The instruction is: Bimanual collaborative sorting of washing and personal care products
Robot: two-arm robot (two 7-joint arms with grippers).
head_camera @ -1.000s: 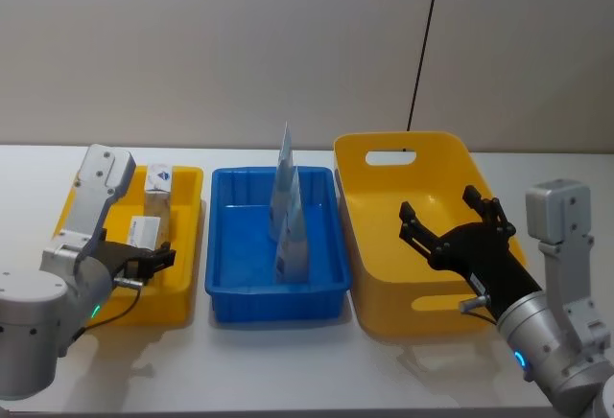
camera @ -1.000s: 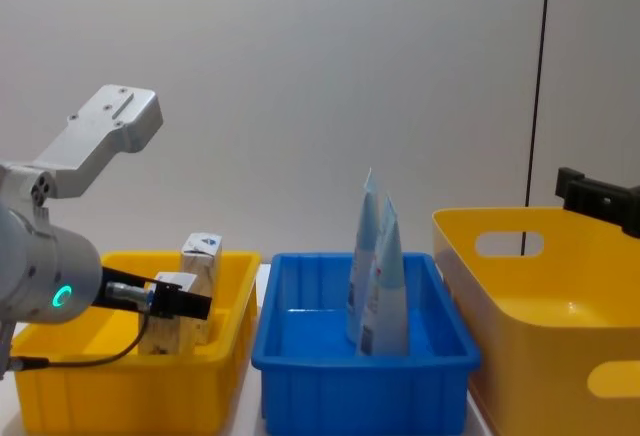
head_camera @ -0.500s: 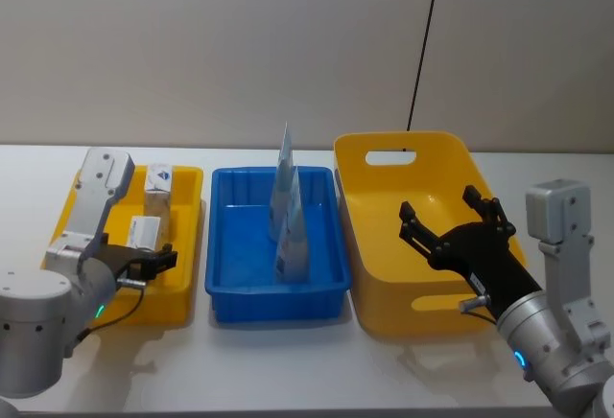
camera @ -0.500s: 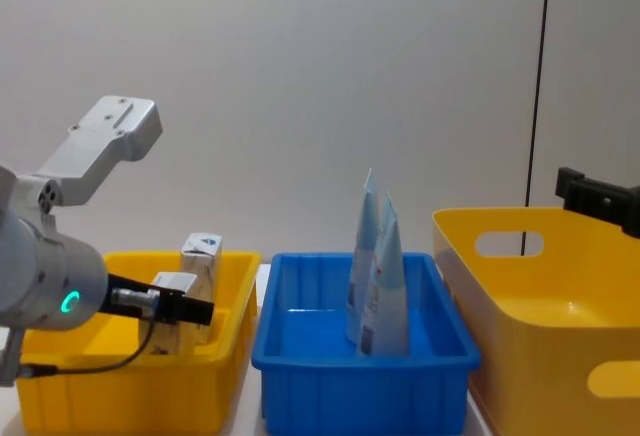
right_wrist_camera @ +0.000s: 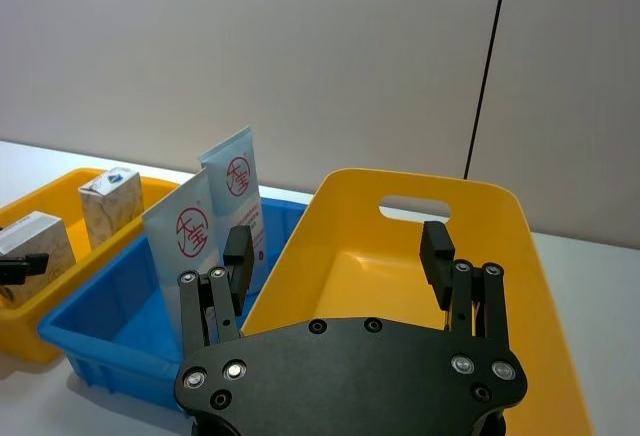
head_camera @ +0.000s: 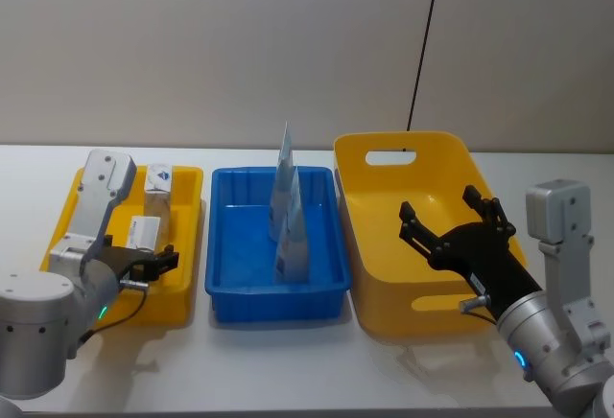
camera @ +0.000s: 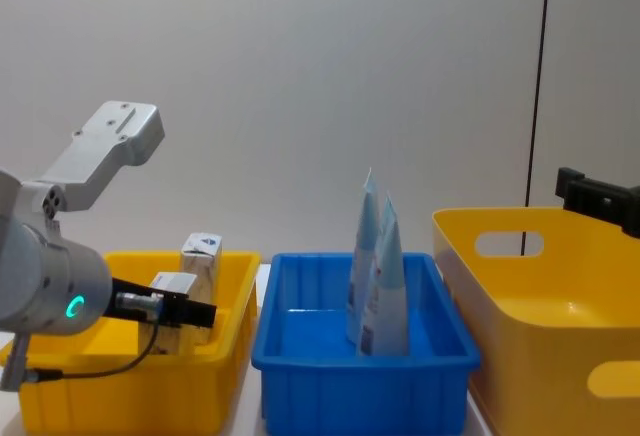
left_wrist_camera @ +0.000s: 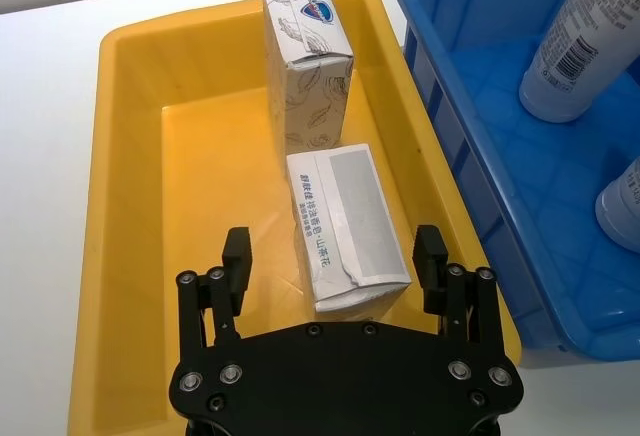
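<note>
Left wrist view | left claw (left_wrist_camera: 333, 246) released over carton (left_wrist_camera: 340, 201) | print probably Chinese | right claw (right_wrist_camera: 336, 239) released

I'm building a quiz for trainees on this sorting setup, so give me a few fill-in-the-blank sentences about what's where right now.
The small bin holding both cartons is ___.
The middle bin holding the two tubes is ___.
The left hand over the small bin is ___ (open/shut).
The large bin beneath the right hand is also ___.
Missing words: yellow; blue; open; yellow.
</note>
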